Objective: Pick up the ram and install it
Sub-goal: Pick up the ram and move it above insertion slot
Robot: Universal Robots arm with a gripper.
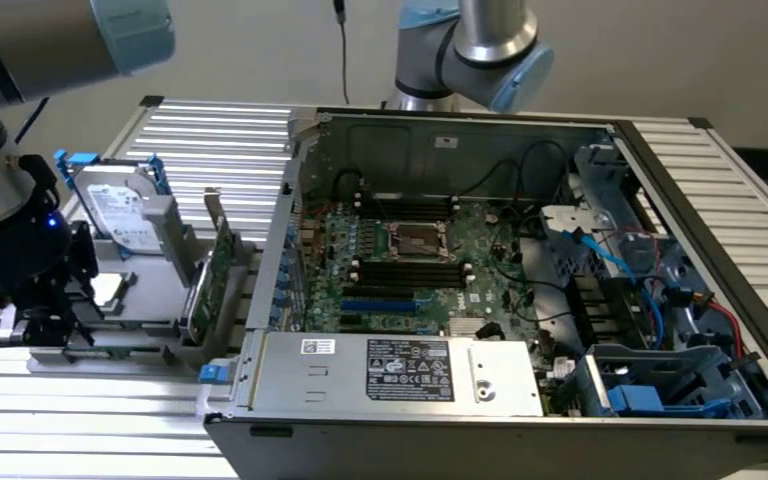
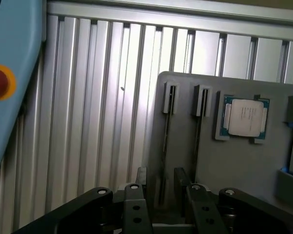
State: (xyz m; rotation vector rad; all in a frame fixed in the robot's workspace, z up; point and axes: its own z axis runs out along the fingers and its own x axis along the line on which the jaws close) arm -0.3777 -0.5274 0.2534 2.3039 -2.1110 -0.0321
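Nearest the wrist camera, the jaws stand partly open, one dark finger on each side of the ram, not closed on it. The ram stands on edge in a slot of the grey holder, which lies on the ribbed metal desk. Farther along the holder sits a processor chip. The open computer case lies toward the exterior view's right, well apart from the jaws.

Glare streaks the ribbed table under soft, even light.
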